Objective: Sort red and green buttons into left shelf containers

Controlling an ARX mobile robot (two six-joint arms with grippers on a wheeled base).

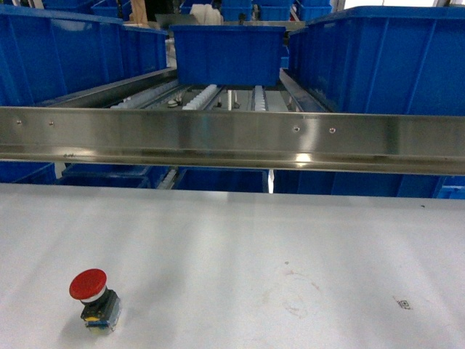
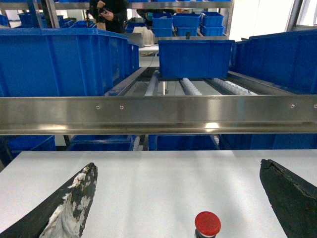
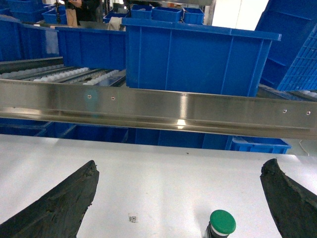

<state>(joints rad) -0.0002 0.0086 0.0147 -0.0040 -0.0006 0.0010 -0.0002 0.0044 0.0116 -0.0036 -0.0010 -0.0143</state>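
The red button (image 1: 88,291) stands upright on the white table near its front left, red mushroom cap up; the left wrist view shows it (image 2: 207,224) low between the jaws. My left gripper (image 2: 178,166) is open, its fingers (image 2: 74,203) wide apart, touching nothing. The green button (image 3: 222,223) appears only in the right wrist view, standing on the table between the jaws of my open right gripper (image 3: 181,163). A large blue container (image 1: 65,58) sits on the left of the shelf, also seen from the left wrist (image 2: 64,62). Neither gripper appears in the head view.
A steel rail (image 1: 232,138) runs across the shelf front above the table's far edge. Behind it sit a middle blue tub (image 1: 227,54) on rollers and a big right tub (image 1: 385,62). A small printed marker (image 1: 403,303) lies on the table at right.
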